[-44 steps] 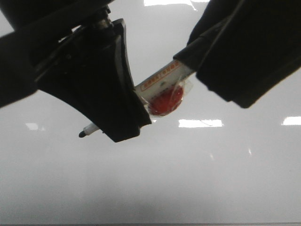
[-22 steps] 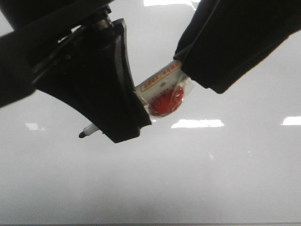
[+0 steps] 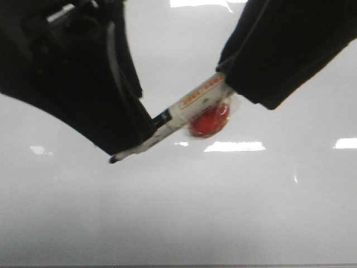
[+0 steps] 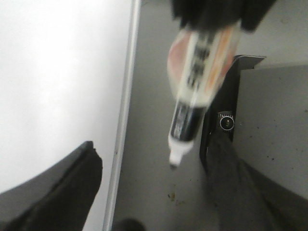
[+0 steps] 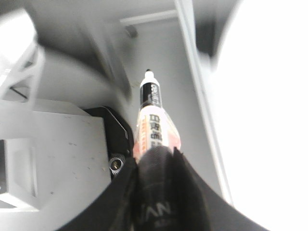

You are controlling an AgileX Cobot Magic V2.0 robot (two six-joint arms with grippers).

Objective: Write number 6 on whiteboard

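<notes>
The whiteboard (image 3: 223,212) fills the front view, glossy grey-white with bright reflections; no number 6 shows on it. My right gripper (image 3: 237,84) is shut on a white marker (image 3: 187,104) with orange print and a red disc (image 3: 209,120) taped to it. The marker slants down to the left above the board, its bare black tip (image 3: 113,160) exposed. My left gripper (image 3: 120,131) is open, its dark fingers beside the marker's tip end and apart from it. In the left wrist view the marker (image 4: 192,106) hangs between the open fingers (image 4: 72,187). The right wrist view shows the marker (image 5: 151,115) clamped in my right gripper (image 5: 156,156).
The board's pale metal frame (image 4: 126,96) runs beside a grey table surface (image 4: 154,192). A dark bracket with a screw (image 4: 225,121) stands close to the marker and also shows in the right wrist view (image 5: 115,164). The board's near edge (image 3: 178,266) lies at the bottom.
My left gripper has let go of the marker's front part and moved up and left. More of the marker's tip end now shows. The marker has shifted slightly right.
</notes>
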